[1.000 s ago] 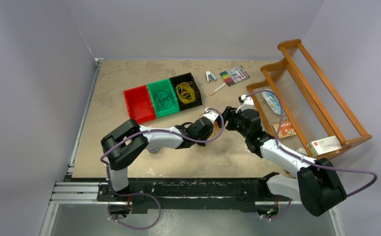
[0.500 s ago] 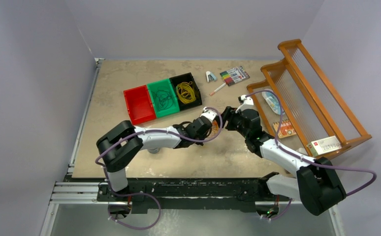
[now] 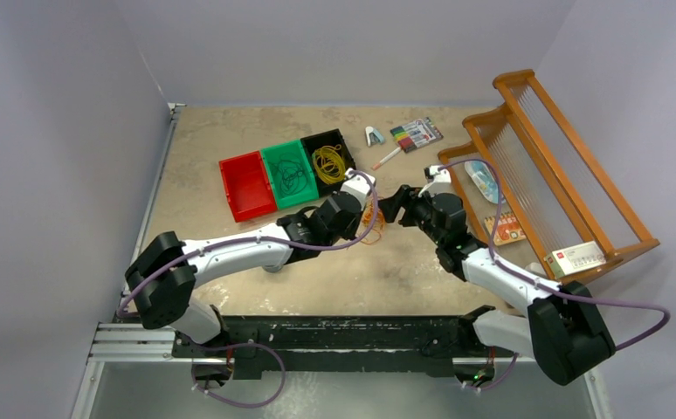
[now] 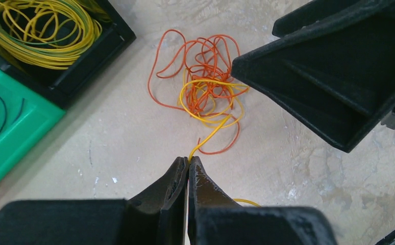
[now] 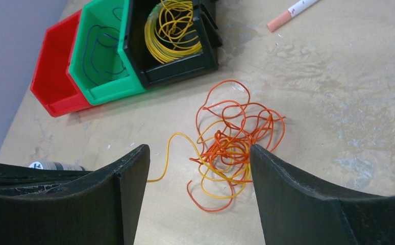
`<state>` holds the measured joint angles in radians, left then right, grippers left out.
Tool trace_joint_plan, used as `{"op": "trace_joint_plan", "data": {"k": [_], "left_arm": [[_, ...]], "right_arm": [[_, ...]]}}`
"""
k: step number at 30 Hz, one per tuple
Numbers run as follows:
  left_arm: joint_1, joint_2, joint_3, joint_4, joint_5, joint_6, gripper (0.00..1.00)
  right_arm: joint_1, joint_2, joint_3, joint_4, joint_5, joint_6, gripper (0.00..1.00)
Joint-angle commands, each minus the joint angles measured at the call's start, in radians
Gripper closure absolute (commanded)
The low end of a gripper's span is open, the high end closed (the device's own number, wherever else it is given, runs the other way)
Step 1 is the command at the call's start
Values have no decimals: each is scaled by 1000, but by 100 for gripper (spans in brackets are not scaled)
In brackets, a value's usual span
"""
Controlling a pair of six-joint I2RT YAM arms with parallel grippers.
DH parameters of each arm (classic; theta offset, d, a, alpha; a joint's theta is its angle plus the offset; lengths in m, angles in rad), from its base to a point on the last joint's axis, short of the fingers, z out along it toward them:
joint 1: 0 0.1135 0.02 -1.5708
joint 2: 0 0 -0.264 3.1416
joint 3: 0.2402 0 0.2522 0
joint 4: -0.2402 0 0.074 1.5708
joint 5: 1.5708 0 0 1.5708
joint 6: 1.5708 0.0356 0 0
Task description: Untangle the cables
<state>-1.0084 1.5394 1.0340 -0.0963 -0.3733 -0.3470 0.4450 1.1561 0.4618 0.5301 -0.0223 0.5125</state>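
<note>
The left pincer [image 4: 189, 162] is clenched on a free end of the yellow cable [image 4: 205, 139]. That strand runs straight ahead from its tips into the knot [image 4: 208, 97] of orange and yellow loops lying on the table [image 4: 108, 138] just beyond. The right pincer [image 5: 198, 153] hangs over the same knot from the opposite side, jaws spread wide and holding nothing. The knot sits just ahead of it, between its two fingers [image 5: 287, 199].

From where I stand, the step looks like drawing the yellow strand out of the orange cable [image 4: 205, 66]. I think it goes best if the right pincer drops and pins only orange loops, on the side of the knot away from the left pincer. The left one can then pull back toward itself, slowly and low along the table. A quick tug would likely drag the whole clump or cinch it tighter. The black bin [image 4: 88, 71], holding coiled yellow wire, lies ahead and to the left of the left pincer, a likely place for the freed strand.
</note>
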Motion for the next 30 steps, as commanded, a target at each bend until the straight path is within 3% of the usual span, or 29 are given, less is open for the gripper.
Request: {"op": "trace_joint_plan", "data": {"k": [1, 20, 30], "left_arm": [[1, -65, 12, -2, -74, 38, 100], [23, -164, 170, -32, -94, 125, 100], [27, -130, 304, -64, -58, 171, 100]], "right_arm": [[4, -32, -10, 123, -40, -40, 26], [3, -1, 32, 134, -64, -45, 25], [4, 112, 93, 199, -132, -155, 24]]}}
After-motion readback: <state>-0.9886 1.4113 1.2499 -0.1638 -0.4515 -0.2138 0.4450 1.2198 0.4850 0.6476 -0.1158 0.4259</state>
